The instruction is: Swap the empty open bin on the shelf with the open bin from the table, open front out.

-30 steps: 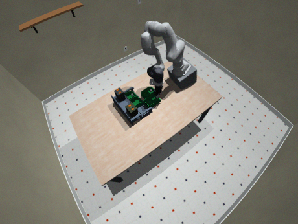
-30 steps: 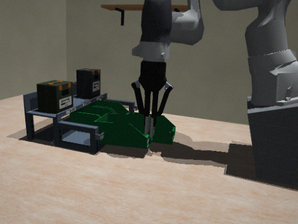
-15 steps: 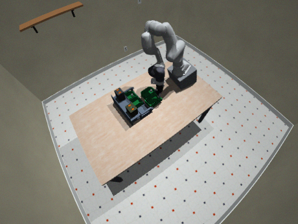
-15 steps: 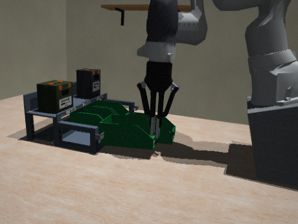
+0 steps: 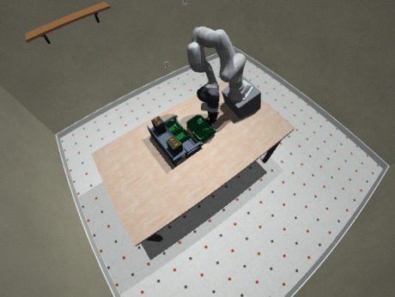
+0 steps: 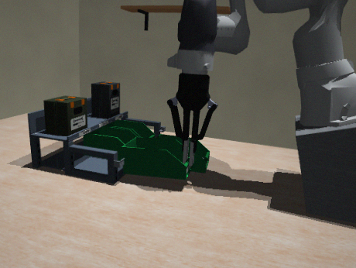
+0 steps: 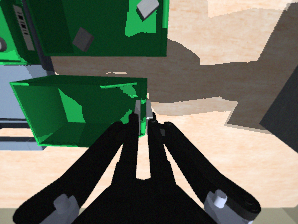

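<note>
A wooden bench [image 6: 116, 232] is seen from its near edge. On it, toward the left, stands a low grey shelf [image 6: 94, 160], an open metal frame with a front lip.

In front of and beside the shelf, 2 green open bins are seen. The nearer one, the empty green bin [image 6: 155, 156], is gripped at the end away from the shelf by the black claw [image 6: 188, 156], whose 2 fingers are closed narrowly on the bin's thin wall. In the wrist view this wall is pinched between the pale fingertips, and the bin's inside [image 7: 80, 110] is shown bare. The bin's shelf-side end lies at the shelf's front lip; whether its base touches the bench cannot be told.

Just beyond it lies the second green bin [image 7: 100, 27], with small grey parts [image 7: 82, 39] inside.

On the shelf's upper level, 2 dark boxes [image 6: 66, 114] with orange tops and white labels are set.

Farther right, the arm's grey base block [image 6: 329, 166] stands on the bench. On the far wall a wooden wall shelf [image 5: 66, 21] is mounted.
</note>
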You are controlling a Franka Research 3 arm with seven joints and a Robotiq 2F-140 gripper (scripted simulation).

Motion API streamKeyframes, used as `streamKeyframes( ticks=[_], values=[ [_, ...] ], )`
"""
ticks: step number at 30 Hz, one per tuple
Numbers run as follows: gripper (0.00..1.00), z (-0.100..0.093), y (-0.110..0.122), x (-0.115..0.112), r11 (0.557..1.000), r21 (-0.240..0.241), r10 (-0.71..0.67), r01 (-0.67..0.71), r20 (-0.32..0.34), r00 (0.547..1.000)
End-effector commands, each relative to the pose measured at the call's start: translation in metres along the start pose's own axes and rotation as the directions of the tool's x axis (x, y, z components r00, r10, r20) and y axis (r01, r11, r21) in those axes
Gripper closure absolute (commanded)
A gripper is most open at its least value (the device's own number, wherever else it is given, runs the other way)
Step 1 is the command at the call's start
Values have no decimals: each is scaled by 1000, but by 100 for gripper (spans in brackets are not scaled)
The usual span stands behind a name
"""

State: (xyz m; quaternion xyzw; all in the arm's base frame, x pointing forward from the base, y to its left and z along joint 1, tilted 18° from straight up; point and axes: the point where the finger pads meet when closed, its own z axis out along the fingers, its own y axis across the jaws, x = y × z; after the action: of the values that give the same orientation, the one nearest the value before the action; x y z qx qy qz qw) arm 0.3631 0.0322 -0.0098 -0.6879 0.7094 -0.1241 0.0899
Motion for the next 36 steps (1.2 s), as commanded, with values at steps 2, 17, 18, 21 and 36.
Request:
streamKeyframes(
  ticks=[2, 17, 18, 21, 36],
  values=[
    [100, 0, 2, 1, 1000, 2, 20, -20, -3, 1000],
    [100, 1, 2, 1, 1000, 2, 20, -20, -3, 1000],
    [100, 1, 2, 1, 1000, 2, 20, -20, -3, 1000],
    [100, 2, 2, 1, 1000, 2, 20, -20, -3, 1000],
    [100, 14, 2, 1, 1000, 2, 20, -20, -3, 1000]
  ],
)
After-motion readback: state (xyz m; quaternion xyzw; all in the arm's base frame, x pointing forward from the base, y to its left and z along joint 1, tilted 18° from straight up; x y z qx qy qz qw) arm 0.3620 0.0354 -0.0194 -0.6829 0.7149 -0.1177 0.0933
